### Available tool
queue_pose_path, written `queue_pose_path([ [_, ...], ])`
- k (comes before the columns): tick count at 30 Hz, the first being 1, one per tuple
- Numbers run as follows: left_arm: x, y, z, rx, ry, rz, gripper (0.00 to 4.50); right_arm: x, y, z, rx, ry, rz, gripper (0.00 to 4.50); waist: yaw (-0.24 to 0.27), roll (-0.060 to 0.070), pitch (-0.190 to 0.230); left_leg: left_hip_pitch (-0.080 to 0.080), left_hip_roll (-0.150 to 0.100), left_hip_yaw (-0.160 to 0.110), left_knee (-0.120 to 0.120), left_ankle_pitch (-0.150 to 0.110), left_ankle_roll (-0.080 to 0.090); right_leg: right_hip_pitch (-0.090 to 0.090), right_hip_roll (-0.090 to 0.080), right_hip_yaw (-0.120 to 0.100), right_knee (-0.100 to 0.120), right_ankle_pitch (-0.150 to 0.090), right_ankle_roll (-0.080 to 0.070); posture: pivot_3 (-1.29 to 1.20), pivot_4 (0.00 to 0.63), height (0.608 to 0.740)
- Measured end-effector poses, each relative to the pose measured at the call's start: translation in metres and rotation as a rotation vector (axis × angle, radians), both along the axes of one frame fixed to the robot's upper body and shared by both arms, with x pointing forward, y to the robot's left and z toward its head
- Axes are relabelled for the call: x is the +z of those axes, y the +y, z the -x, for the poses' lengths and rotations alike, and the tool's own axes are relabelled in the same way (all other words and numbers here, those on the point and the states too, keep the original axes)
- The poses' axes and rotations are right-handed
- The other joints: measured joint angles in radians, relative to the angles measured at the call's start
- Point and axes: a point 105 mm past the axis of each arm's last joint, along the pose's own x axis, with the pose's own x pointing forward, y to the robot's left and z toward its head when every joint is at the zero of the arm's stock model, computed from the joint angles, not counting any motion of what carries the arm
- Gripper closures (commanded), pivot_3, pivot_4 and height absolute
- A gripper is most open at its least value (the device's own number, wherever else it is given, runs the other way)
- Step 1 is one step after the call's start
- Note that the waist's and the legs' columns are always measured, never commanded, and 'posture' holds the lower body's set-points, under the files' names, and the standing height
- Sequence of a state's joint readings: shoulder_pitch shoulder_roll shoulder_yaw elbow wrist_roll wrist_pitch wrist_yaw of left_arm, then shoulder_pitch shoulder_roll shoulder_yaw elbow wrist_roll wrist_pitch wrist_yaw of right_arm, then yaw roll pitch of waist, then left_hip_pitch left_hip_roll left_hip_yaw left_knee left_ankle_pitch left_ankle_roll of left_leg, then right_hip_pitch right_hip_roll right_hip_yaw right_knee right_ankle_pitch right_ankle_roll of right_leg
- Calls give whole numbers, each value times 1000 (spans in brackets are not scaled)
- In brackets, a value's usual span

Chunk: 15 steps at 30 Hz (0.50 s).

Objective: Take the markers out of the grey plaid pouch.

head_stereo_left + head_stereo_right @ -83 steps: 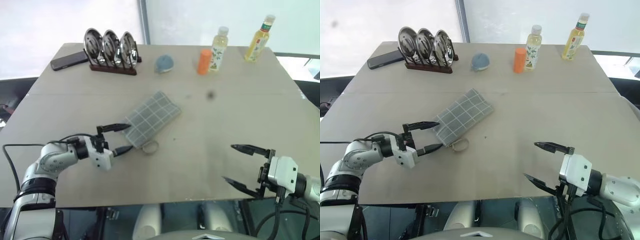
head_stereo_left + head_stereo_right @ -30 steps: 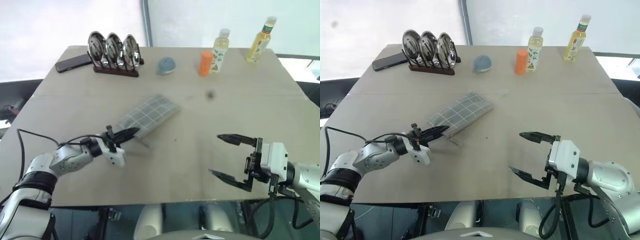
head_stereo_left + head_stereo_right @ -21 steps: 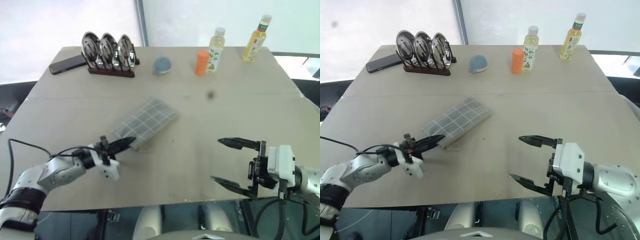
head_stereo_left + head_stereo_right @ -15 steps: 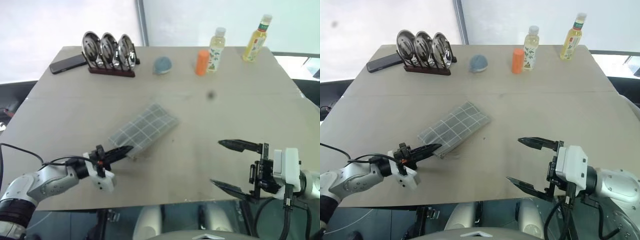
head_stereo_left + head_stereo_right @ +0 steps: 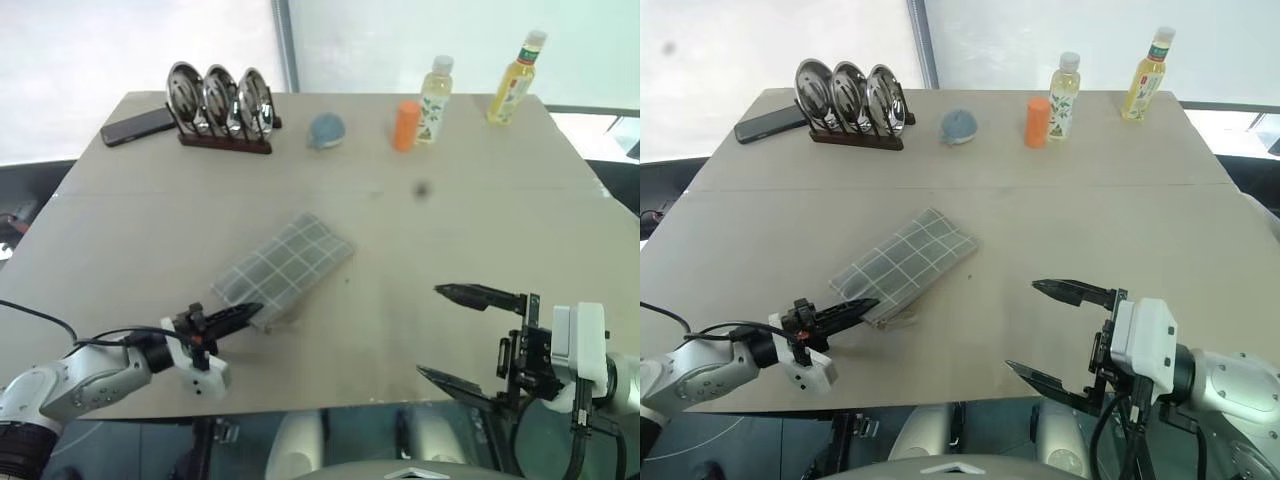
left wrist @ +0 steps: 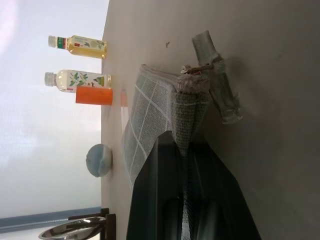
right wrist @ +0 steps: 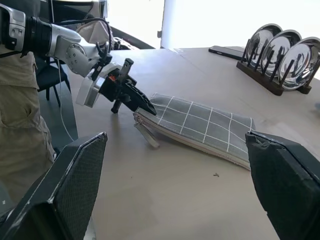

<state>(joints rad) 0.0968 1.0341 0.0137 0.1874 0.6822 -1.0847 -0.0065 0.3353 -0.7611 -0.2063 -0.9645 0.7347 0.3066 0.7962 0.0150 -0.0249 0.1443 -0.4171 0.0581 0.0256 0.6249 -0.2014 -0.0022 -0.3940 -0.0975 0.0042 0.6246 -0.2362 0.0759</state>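
The grey plaid pouch [image 5: 287, 268] lies flat on the tan table, left of the middle, with its long side running diagonally. My left gripper [image 5: 250, 311] is shut on the pouch's near end, where fabric is pinched between the black fingers [image 6: 167, 200]. The pouch's pull strap [image 6: 216, 82] trails on the table beside that end. My right gripper [image 5: 432, 331] hovers open near the front right edge, well apart from the pouch [image 7: 200, 122], with its pads [image 7: 75, 185] spread wide. The markers are hidden.
Along the far edge stand a rack of three metal dishes [image 5: 222, 100], a dark phone [image 5: 138, 125], a blue-grey round object [image 5: 327, 128], an orange bottle [image 5: 406, 125] and two drink bottles [image 5: 434, 88]. A person's khaki trousers [image 7: 20, 130] show beside the table.
My left gripper, open around the pouch's near end at first, has shut on it and dragged it toward the table's front left. The right gripper stayed open and shifted slightly inward.
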Motion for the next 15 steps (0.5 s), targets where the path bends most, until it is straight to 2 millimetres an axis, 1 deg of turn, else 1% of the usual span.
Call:
queue_pose_path([
  [13,3,-4,-16,-1,-47,36,4446,3,-1,-6,-22,-40,10,0,6,0,0,0,0,0,0,0,0,0,0,0,0,0,0,0,150,740],
  [15,4,-9,-21,-11,-53,63,4446,2,-2,-9,-32,-43,9,0,13,0,0,0,0,0,1,0,0,1,0,-1,1,0,0,0,150,740],
])
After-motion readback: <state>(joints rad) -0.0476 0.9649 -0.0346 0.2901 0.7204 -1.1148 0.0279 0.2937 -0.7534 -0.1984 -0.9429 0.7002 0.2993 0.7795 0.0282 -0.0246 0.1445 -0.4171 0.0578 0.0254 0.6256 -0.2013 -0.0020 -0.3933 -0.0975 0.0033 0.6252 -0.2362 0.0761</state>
